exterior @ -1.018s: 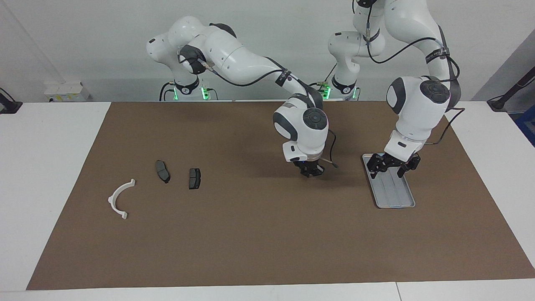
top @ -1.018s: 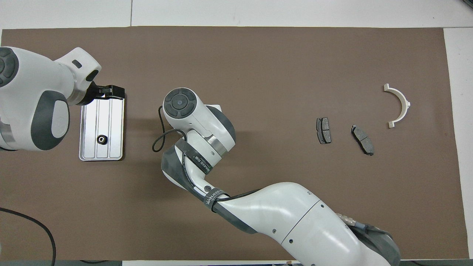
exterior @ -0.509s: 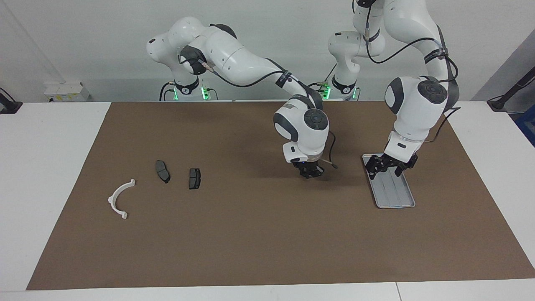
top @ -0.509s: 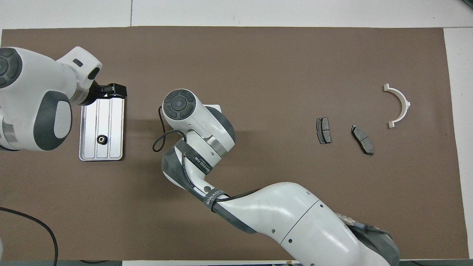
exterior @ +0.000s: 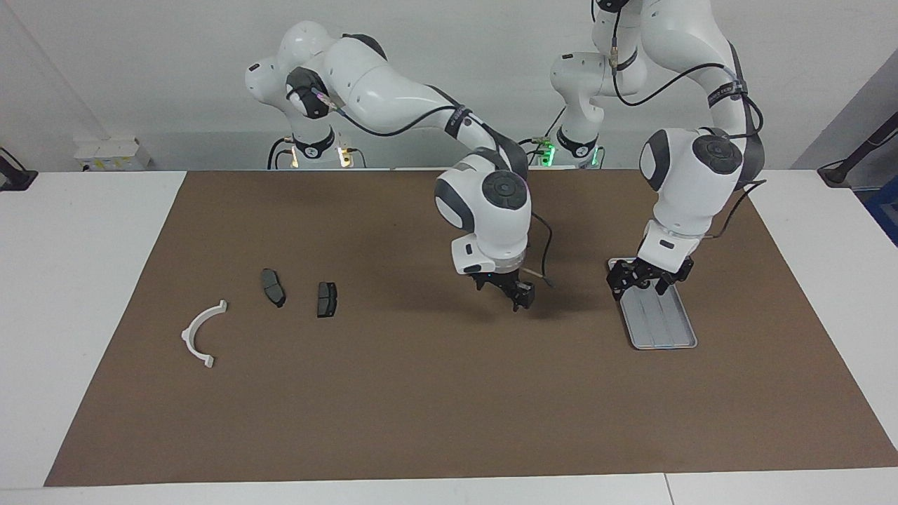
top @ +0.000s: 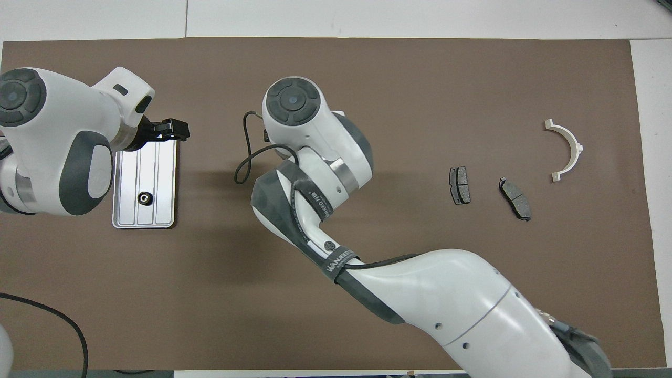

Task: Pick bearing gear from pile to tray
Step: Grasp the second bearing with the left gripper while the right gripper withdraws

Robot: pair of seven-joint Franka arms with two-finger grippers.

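The silver tray (exterior: 663, 319) lies toward the left arm's end of the table, also in the overhead view (top: 157, 173). One small black round gear (top: 144, 198) lies in it, at the end nearer the robots; the facing view hides it. My left gripper (exterior: 644, 278) hangs open and empty just over the tray, seen from above (top: 165, 128) too. My right gripper (exterior: 511, 289) hangs over bare mat mid-table; its own wrist hides it from above. The pile lies toward the right arm's end: a white arc (exterior: 188, 334) and two brake pads (exterior: 273, 287) (exterior: 326, 299). No gear shows there.
A brown mat (exterior: 421, 407) covers most of the white table. From above, the arc (top: 575, 148) lies farthest toward the right arm's end, with the pads (top: 459, 185) (top: 515, 198) beside it. Bare mat lies between the pads and the right gripper.
The right arm has swung its wrist away from the tray, toward the pile's end, and turned its gripper. The left gripper has drifted slightly over the tray. The gear stays put.
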